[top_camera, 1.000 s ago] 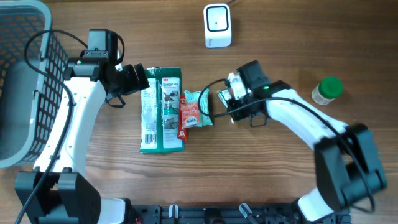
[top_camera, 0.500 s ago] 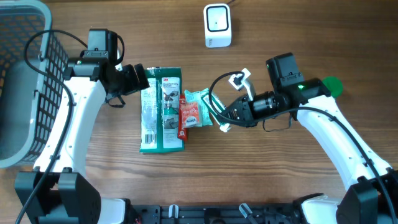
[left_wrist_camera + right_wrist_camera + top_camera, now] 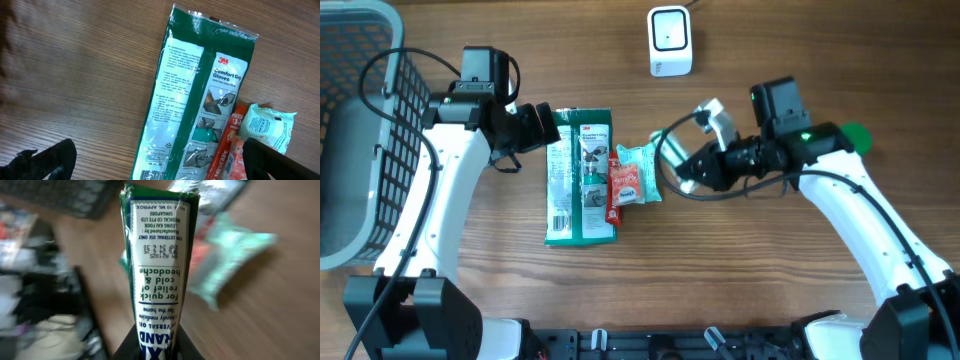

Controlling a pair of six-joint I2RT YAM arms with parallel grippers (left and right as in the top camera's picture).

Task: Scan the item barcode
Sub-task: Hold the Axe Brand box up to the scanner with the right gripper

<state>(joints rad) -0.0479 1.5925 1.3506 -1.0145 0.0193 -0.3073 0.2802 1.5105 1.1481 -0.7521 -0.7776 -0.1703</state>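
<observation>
Right hand (image 3: 692, 168) is gripping a medicated oil box (image 3: 159, 255) over the bench (image 3: 760, 295).
Left hand (image 3: 542, 127) is hovering released beside the 3M gloves pack (image 3: 580, 180).

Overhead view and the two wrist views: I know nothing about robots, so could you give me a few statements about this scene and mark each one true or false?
1. The right end effector is shut on a green and white box. True.
2. The left end effector grips the green glove packet. False: it is open, with nothing between its fingers.
3. A small white device stands apart from the packets. True.
4. The green-capped bottle lies in the grey basket. False: it is on the table by the right arm, across from the basket.
</observation>
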